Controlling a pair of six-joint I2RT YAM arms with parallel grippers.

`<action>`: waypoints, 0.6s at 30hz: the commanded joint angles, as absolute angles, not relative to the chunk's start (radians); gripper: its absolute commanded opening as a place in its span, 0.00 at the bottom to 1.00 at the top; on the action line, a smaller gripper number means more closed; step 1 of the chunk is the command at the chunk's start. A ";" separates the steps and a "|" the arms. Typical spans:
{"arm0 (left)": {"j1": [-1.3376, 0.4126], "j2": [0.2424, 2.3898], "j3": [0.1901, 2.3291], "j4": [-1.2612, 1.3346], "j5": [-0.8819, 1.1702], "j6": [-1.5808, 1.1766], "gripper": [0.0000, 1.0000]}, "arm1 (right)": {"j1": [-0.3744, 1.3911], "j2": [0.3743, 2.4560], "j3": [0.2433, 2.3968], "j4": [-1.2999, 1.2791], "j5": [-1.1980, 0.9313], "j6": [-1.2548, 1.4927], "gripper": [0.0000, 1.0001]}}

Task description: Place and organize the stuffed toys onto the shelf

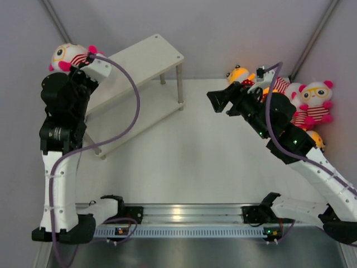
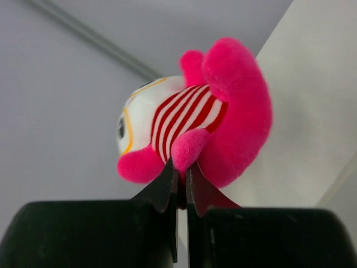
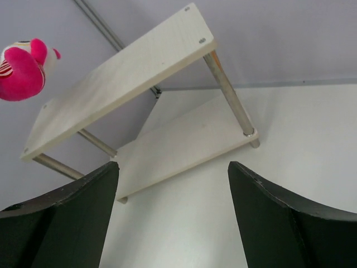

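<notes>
While the left claw (image 2: 181,167) hangs high over the far left end of the shelf (image 1: 142,56), its jaws are pinched tight on one small pink limb (image 2: 188,152) of a big striped toy (image 2: 189,120), and that's all it has. The round white head and body bulge out past the fingertips, carried by that one nip of plush. From the wrist view the top board (image 2: 312,111) sits off to the toy's right, so I can't tell whether the doll is over the board or just beside its end.

Over on the other side, the right claw (image 3: 173,164) is spread wide and empty, hovering above the table (image 1: 184,162) and looking at the shelf, both tiers bare. The other toys (image 1: 312,100) wait heaped at the far right behind that arm.

Here's the worry: a grip this thin could let the limb slide out on any quick swing. And if the jaws part this close to the board's end, I'd expect a rounded body like that to roll and tumble off the edge. It looks like it needs to travel further inboard before letting go.
</notes>
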State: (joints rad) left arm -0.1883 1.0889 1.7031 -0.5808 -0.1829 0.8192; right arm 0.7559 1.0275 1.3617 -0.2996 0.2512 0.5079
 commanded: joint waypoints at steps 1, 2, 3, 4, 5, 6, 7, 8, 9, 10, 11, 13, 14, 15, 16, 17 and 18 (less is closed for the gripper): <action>0.060 1.149 1.677 -0.546 -0.039 0.709 0.00 | 0.744 1.002 1.324 -0.291 0.246 0.479 0.80; 0.108 1.175 1.684 -0.557 -0.008 0.692 0.00 | 0.741 0.997 1.316 -0.294 0.235 0.476 0.81; 0.148 1.181 1.695 -0.586 0.061 0.684 0.00 | 0.739 0.985 1.302 -0.302 0.232 0.471 0.81; 0.213 1.178 1.695 -0.630 0.159 0.684 0.00 | 0.738 0.976 1.293 -0.310 0.232 0.463 0.81; 0.231 1.164 1.692 -0.652 0.204 0.681 0.00 | 0.733 0.968 1.286 -0.310 0.232 0.459 0.81; 0.236 1.154 1.687 -0.669 0.230 0.677 0.00 | 0.730 0.951 1.269 -0.311 0.233 0.450 0.82; 0.241 1.144 1.684 -0.686 0.286 0.676 0.00 | 0.727 0.943 1.261 -0.313 0.232 0.445 0.83; 0.241 1.128 1.684 -0.734 0.311 0.676 0.00 | 0.713 0.936 1.256 -0.317 0.230 0.440 0.83; 0.241 1.121 1.684 -0.765 0.342 0.707 0.00 | 0.706 0.921 1.249 -0.319 0.232 0.437 0.83; 0.241 1.112 1.669 -0.796 0.375 0.725 0.00 | 0.700 0.916 1.247 -0.324 0.232 0.430 0.83; 0.241 1.089 1.654 -0.808 0.391 0.733 0.00 | 0.686 0.911 1.244 -0.330 0.226 0.426 0.83; 0.241 1.077 1.620 -0.816 0.371 0.759 0.00 | 0.670 0.897 1.232 -0.330 0.216 0.422 0.84; 0.241 1.074 1.617 -0.834 0.339 0.773 0.00 | 0.657 0.894 1.230 -0.330 0.200 0.417 0.84; 0.241 1.074 1.617 -0.850 0.330 0.796 0.00 | 0.647 0.891 1.226 -0.333 0.192 0.417 0.84; 0.244 1.072 1.624 -0.870 0.327 0.810 0.00 | 0.641 0.890 1.226 -0.337 0.186 0.416 0.84; 0.242 1.068 1.626 -0.893 0.331 0.827 0.00 | 0.629 0.890 1.224 -0.341 0.173 0.417 0.84; 0.242 1.059 1.628 -0.914 0.336 0.851 0.00 | 0.623 0.888 1.224 -0.344 0.172 0.417 0.84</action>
